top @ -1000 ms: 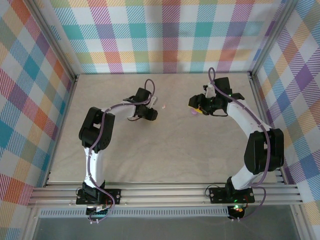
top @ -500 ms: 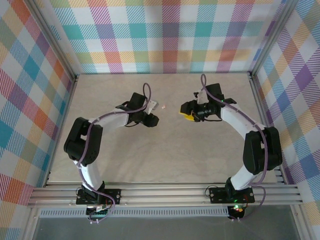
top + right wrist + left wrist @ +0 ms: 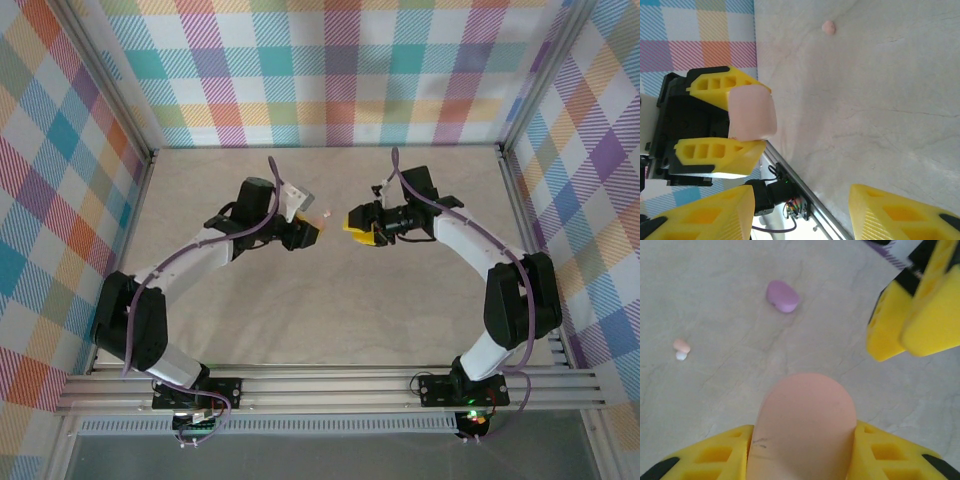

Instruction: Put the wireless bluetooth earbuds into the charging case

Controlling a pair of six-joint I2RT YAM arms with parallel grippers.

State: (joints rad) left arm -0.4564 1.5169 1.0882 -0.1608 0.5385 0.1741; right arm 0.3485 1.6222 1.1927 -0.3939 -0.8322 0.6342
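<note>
Left gripper (image 3: 760, 117) clamped on pink case (image 3: 805, 425); right gripper (image 3: 801, 200) jaws apart, empty. Pink earbud (image 3: 828, 27) lies loose ahead of right gripper, so we'd pick with right.

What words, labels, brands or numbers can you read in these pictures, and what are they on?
None can be read.
Pink case in the left hand: a faint dark scuff, no letters.
White tag behind that hand: too small to read.

Left arm (image 3: 190, 262): extended toward the centre — left gripper (image 3: 308, 232) clamped on a pink case (image 3: 805, 425).
Right arm (image 3: 475, 245): bent inward — right gripper (image 3: 356, 224) held with jaws apart, faced toward the left one.
</note>
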